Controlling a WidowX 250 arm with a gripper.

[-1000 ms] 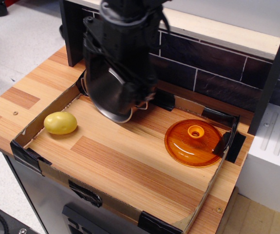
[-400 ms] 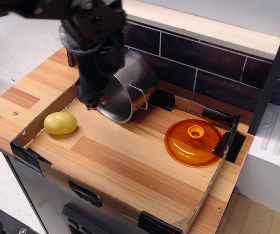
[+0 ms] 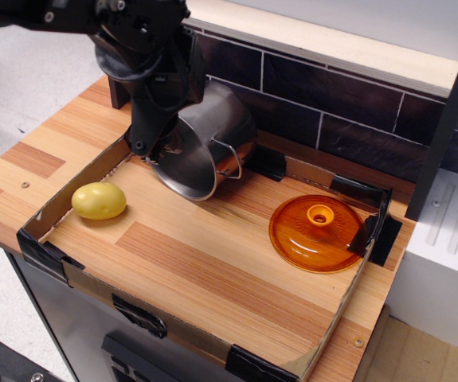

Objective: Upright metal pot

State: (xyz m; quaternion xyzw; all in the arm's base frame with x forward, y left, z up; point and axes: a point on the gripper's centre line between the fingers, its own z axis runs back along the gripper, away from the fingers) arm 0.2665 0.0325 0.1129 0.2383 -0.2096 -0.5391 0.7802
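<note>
Bench (image 3: 213,278): light wood-grain top, bordered by a low cardboard wall (image 3: 173,325) patched with black tape at the corners and along the near edge.

Yellow potato (image 3: 99,200): lies at the near left of the enclosed area, just inside the left cardboard wall, well apart from the other items.

Orange translucent lid (image 3: 316,234): round, with a ring knob in the centre; lies flat at the right, its right edge close to a strip of black tape on the right wall.

Metal pot (image 3: 205,143): shiny steel, at the rear left of the enclosed area. It is not upright; it is tipped on its side, circular end facing forward and left, lower edge touching or nearly touching the bench. One thin wire loop handle shows at its right side.

Pincer (image 3: 155,143): black, at the end of the arm that enters from the upper left, set against the left part of the pot. Its fingertips merge with the pot's dark reflections, so clenched or released cannot be told.

Dark tiled wall (image 3: 332,111): behind the bench, topped by a pale ledge.
</note>
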